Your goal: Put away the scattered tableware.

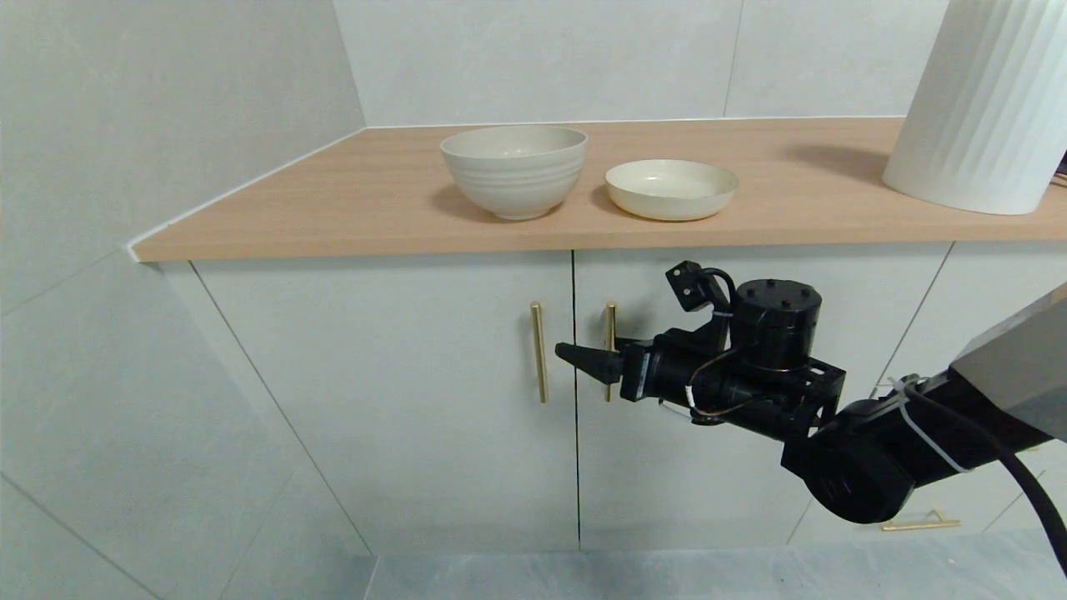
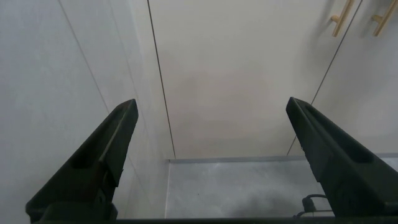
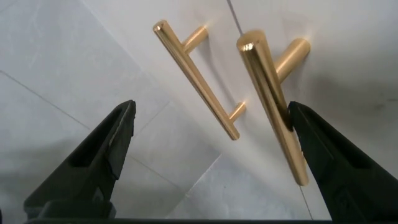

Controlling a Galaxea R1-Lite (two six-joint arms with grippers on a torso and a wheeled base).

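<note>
- A pale wood countertop (image 1: 350,208) runs into a grey-tiled corner, with white cabinet doors (image 1: 400,392) beneath it and grey floor (image 1: 583,575) at their foot.
- The right door handle (image 1: 610,321), a gold bar, stands upright just beside the seam between the two doors; its twin, the left door handle (image 1: 539,352), is just across that seam.
- The deep cream bowl (image 1: 513,171) sits on the countertop, above the right door handle and a little to the left.
- The shallow cream dish (image 1: 671,189) sits above that handle and slightly to the right, near the bowl but apart from it.
- A tall white ribbed vessel (image 1: 984,108) stands on the countertop, well off to the right of the handle.
- The right gripper (image 1: 588,360) is level with the right door handle, its jaws wide and holding nothing; the bar lies between them, close against one finger (image 3: 323,155).
- The left gripper (image 2: 211,118) is spread wide and empty, lower than the handle and well apart from it, facing the cabinet front.
</note>
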